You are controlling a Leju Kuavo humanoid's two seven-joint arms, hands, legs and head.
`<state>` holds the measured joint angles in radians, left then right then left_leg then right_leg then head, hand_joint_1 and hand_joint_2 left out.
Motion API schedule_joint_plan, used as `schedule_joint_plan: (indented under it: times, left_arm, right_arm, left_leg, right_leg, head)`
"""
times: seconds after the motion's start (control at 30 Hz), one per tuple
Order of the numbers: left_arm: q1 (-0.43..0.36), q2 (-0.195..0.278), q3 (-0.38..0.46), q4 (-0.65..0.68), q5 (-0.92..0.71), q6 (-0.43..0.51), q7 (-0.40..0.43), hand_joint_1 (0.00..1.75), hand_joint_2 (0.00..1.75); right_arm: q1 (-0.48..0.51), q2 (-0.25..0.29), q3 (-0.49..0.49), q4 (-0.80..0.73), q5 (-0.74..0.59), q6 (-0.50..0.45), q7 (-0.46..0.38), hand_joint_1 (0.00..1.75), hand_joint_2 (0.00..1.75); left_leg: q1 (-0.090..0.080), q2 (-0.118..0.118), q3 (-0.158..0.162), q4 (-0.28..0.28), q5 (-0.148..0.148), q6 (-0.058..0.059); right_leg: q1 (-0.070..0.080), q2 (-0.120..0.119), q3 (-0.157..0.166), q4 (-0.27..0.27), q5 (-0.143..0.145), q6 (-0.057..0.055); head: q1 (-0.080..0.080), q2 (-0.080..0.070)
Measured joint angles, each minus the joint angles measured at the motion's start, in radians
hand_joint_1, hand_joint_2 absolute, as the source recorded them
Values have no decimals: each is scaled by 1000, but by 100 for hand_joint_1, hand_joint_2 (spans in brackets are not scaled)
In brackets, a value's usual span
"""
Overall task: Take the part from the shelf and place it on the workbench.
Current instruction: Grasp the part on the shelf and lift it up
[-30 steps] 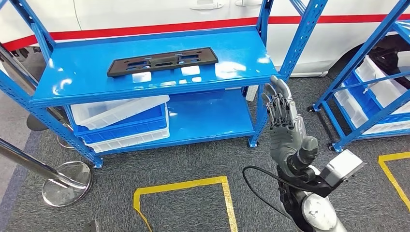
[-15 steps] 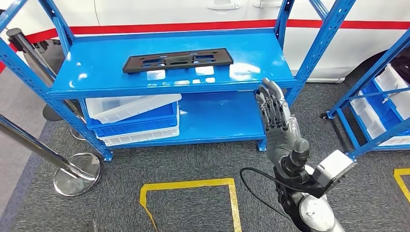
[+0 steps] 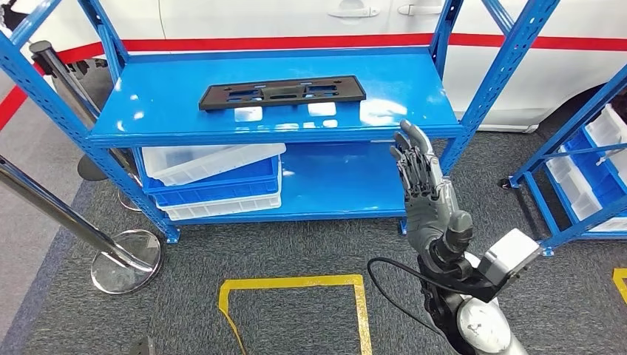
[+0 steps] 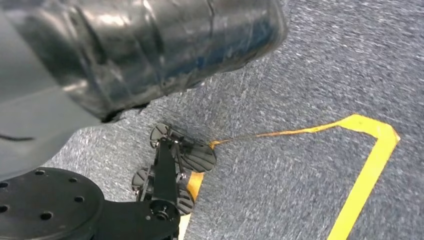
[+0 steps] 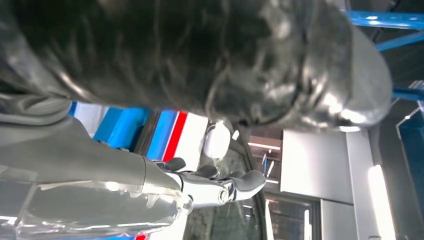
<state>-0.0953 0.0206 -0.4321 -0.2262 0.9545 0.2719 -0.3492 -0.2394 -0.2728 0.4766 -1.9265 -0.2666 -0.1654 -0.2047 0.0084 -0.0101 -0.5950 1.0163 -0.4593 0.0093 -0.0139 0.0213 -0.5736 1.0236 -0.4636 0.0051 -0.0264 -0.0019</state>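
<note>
- Head view: we see the part (image 3: 282, 92), a long flat black plate w/ cut-outs, lying flat on the top deck of the blue shelf (image 3: 185, 127), toward the back, roughly mid-width.
- Head view: right hand (image 3: 425, 194) is raised upright in front of the shelf's front right corner, fingers (image 3: 411, 159) straight and spread, holding nothing. It is well apart from the part, fingertips about level w/ the deck's front edge.
- Head view: lower deck carries stacked bins (image 3: 214, 181), white and blue, at its left end; top white one sits tilted.
- Head view: a white car body w/ red stripe (image 3: 296, 41) stands behind the shelf. A chrome stanchion base (image 3: 126, 260) rests on grey carpet at left; yellow floor tape (image 3: 296, 285) marks a box in front. A second blue rack (image 3: 584, 170) w/ white bins is at right.
- Left wrist view: grey carpet and yellow tape (image 4: 365, 170). Left hand's fingers are not visible here, so we cannot tell its state.
- Right wrist view: right hand's fingers (image 5: 220, 182) extend straight, nothing between them; blurred blue frame and red stripe behind.
</note>
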Motion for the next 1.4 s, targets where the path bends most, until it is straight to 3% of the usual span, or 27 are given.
schedule_joint_plan:
  times: [0.07, 0.1, 0.2, 0.23, 0.27, 0.3, 0.37, 0.43, 0.57, 0.63, 0.7, 0.77, 0.8, 0.87, 0.9, 1.0, 1.1, 1.17, 1.23, 1.27, 1.3, 1.37, 1.4]
  left_arm:
    - [0, 0, 0, 0, 0, 0, 0, 0, 0]
    - [0, 0, 0, 0, 0, 0, 0, 0, 0]
    - [1, 0, -1, 0, 0, 0, 0, 0, 0]
    - [1, 0, -1, 0, 0, 0, 1, 0, 0]
    - [1, 0, -1, 0, 0, 0, 1, 0, 0]
    - [1, 0, -1, 0, 0, 0, 1, 0, 0]
    - [2, -1, -1, 0, 0, 0, 1, 0, 0]
    - [1, -1, -1, 0, 0, 0, 1, 0, 0]
    - [2, -1, -1, 0, 0, 0, 2, 0, 0]
    - [1, -1, -2, 0, -1, -1, 2, 0, 0]
    - [1, -1, -2, 0, -2, -2, 2, 0, 0]
    - [4, -1, -2, 0, -2, -2, 2, 0, 0]
    - [6, -1, -2, 0, -2, -3, 2, 0, 0]
    - [5, 1, -2, 0, -3, -4, 2, 0, 0]
    - [5, 2, -2, 0, -3, -4, 2, 0, 0]
    - [2, 5, -3, 0, -3, -4, 1, 0, 0]
    - [5, 4, -4, 0, -3, -4, 0, 0, 0]
    - [5, 4, -4, 0, -3, -5, 0, 0, 0]
    - [5, 4, -5, 0, -3, -6, 0, 0, 0]
    - [6, 4, -6, 0, -3, -7, 0, 0, 0]
    - [8, 3, -7, 0, -3, -7, 0, 0, 0]
    - [10, 2, -8, 0, -3, -8, 1, 0, 0]
    - [9, 1, -8, 1, -3, -9, 1, 0, 0]
  right_arm:
    - [0, -1, 0, 0, -2, -1, 0, 0, 0]
    - [0, -1, 0, 0, -3, -1, -1, 0, 0]
    - [4, -3, 0, 1, -4, -2, -1, 0, 0]
    - [6, -3, 0, 1, -4, -2, -1, 0, 0]
    - [7, -3, 0, 2, -4, -2, -1, 0, 0]
    - [8, -3, 0, 3, -4, -2, -1, 0, 0]
    - [7, -3, 0, 3, -4, -2, -1, 0, 0]
    - [7, -3, 0, 3, -4, -2, -2, 0, 0]
    - [8, -4, 1, 3, -4, -1, -2, 0, 0]
    - [8, -4, 1, 2, -4, 0, -2, 0, 0]
    - [9, -4, 1, 2, -4, 0, -2, 0, 0]
    - [12, -4, 2, 3, -4, 0, -2, 0, 0]
    - [13, -5, 2, 3, -4, 0, -2, 0, 0]
    - [14, -4, 2, 3, -4, 0, -2, 0, 0]
    - [14, -4, 2, 3, -4, 0, -2, 0, 0]
    - [17, -5, 2, 2, -4, 1, -2, 0, 0]
    - [17, -5, 2, 2, -4, 0, -2, 0, 0]
    - [18, -7, 2, 2, -4, 2, -3, 0, 0]
    - [26, -9, 2, 3, -4, 4, -4, 0, 0]
    - [31, -10, 2, 4, -4, 5, -4, 0, 0]
    - [34, -11, 2, 5, -4, 6, -4, 0, 0]
    - [36, -11, 2, 6, -4, 6, -4, 0, 0]
    - [37, -11, 2, 6, -4, 6, -4, 0, 0]
  left_leg:
    - [4, 3, 6, -9, 5, 12]
    - [7, 5, 9, -15, 7, 19]
    - [7, 7, 11, -17, 7, 28]
    - [6, 7, 11, -16, 6, 29]
    - [6, 7, 11, -14, 5, 28]
    - [7, 6, 12, -11, 2, 27]
    - [8, 4, 12, -1, -6, 19]
    - [5, 3, 7, 9, -12, 7]
    - [6, 4, 2, 17, -21, -14]
    - [7, 5, -33, 92, -64, -22]
    - [7, 5, -99, 219, -115, -25]
    - [6, 5, -138, 279, -113, -22]
    - [5, 5, -131, 253, -86, -17]
    - [-2, 5, -76, 131, -16, 3]
    - [-7, 5, -47, 72, 4, 14]
    - [-19, 5, -14, 2, 4, 31]
    - [-12, 6, 24, -29, 2, 39]
    - [-8, 7, 45, -38, -4, 46]
    - [-7, 6, 56, -37, -15, 47]
    - [-6, 5, 63, -37, -23, 46]
    - [-5, 4, 73, -35, -31, 42]
    - [1, 4, 96, -31, -53, 32]
    - [3, 4, 105, -27, -63, 24]
  right_leg:
    - [0, -3, -4, 15, -14, 9]
    - [1, -5, -18, 47, -35, 12]
    - [-2, -10, -104, 226, -118, 17]
    - [-4, -10, -123, 263, -123, 19]
    - [-5, -11, -126, 265, -110, 20]
    - [-7, -11, -110, 228, -79, 20]
    - [-7, -13, -51, 101, -19, 19]
    - [-4, -12, -17, 28, -3, 13]
    - [-3, -9, -15, 19, -4, -11]
    - [-5, -10, -11, 15, -4, -20]
    - [-2, -10, -10, 15, -6, -26]
    - [3, -9, -5, 15, -11, -30]
    - [5, -8, 0, 15, -15, -32]
    - [8, -7, 13, 15, -24, -32]
    - [10, -7, 17, 14, -29, -29]
    - [8, -6, 22, 15, -27, -14]
    - [6, -9, 16, 50, -36, -1]
    - [3, -11, -34, 142, -77, 7]
    - [-4, -11, -110, 247, -109, 16]
    - [-7, -12, -134, 267, -103, 21]
    - [-10, -12, -141, 251, -76, 25]
    - [-14, -14, -110, 142, 12, 32]
    - [-12, -15, -93, 87, 37, 32]
  head:
    - [2, 0]
    - [4, 0]
    - [8, 0]
    - [8, 0]
    - [8, 0]
    - [8, 0]
    - [8, 0]
    - [8, 0]
    - [7, 0]
    - [3, 0]
    - [0, 0]
    - [0, 0]
    - [0, 0]
    - [1, 0]
    - [2, 0]
    - [4, 0]
    - [6, 0]
    - [11, 0]
    - [13, 0]
    - [13, 0]
    - [13, 0]
    - [13, 0]
    - [13, 0]
